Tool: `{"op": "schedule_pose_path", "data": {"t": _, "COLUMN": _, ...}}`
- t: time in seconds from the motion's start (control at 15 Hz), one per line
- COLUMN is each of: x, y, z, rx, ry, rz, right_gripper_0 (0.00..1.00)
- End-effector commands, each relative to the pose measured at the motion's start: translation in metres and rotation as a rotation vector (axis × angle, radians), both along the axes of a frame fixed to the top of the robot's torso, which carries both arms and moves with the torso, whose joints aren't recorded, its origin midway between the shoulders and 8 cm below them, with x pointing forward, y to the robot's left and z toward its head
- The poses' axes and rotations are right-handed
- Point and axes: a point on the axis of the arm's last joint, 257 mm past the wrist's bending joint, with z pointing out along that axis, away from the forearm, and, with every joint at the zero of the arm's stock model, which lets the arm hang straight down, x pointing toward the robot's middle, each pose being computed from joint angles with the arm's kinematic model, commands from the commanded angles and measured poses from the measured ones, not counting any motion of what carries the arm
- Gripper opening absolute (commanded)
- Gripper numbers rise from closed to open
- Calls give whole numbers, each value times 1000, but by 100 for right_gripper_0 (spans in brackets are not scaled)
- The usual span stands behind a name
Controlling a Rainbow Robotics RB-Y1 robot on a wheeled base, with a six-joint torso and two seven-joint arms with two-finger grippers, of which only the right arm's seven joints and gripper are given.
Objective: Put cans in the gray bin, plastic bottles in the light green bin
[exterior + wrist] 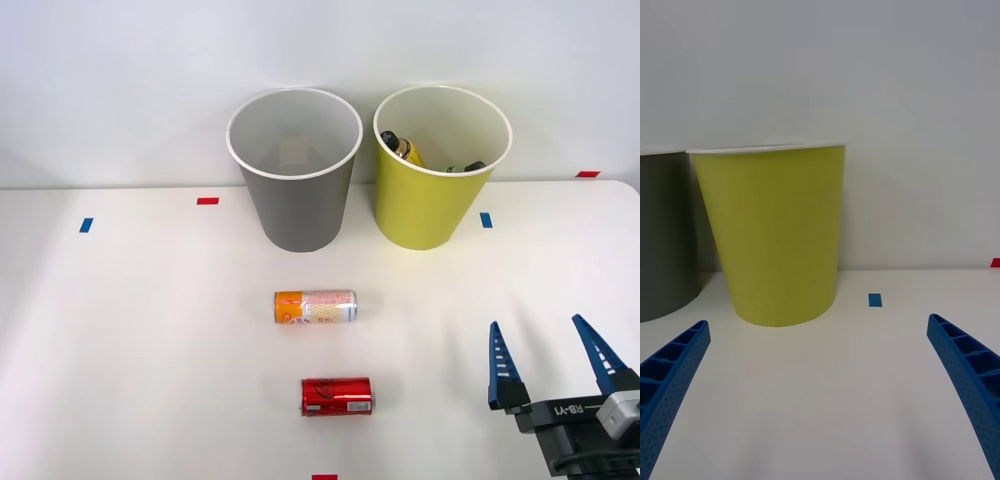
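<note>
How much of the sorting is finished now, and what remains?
Done: plastic bottles lie inside the yellow-green round bin. In hand: nothing; the open blue pincer is empty. Left: the orange-and-silver can and red can lie on the white table, outside the gray round bin.

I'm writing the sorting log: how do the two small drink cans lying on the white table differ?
The orange and silver-white can lies nearer the gray bin, while the red can lies nearer the robot. The orange and silver-white can looks slightly longer than the red can. The red can is closer to the open right gripper than the orange one. Both lie on their sides, lengthwise across the table, outside the bins.
</note>
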Motion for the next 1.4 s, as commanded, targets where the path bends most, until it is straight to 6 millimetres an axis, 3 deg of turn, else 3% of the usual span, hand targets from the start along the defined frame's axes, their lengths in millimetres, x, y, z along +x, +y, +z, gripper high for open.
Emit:
{"op": "schedule_pose_path", "data": {"t": 0.07, "x": -4, "y": 2, "z": -17, "rx": -34, "ry": 24, "rz": 7, "right_gripper_0": 100}}
{"op": "schedule_pose_path", "data": {"t": 0.4, "x": -16, "y": 0, "z": -33, "rx": -65, "ry": 65, "rz": 1, "right_gripper_0": 100}}
{"op": "schedule_pose_path", "data": {"t": 0.6, "x": -20, "y": 9, "z": -37, "rx": -54, "ry": 75, "rz": 24, "right_gripper_0": 100}}
{"op": "schedule_pose_path", "data": {"t": 0.87, "x": -32, "y": 18, "z": -45, "rx": 79, "ry": 115, "rz": 71, "right_gripper_0": 100}}
{"op": "schedule_pose_path", "data": {"t": 1.4, "x": -85, "y": 23, "z": -47, "rx": 107, "ry": 101, "rz": 58, "right_gripper_0": 100}}
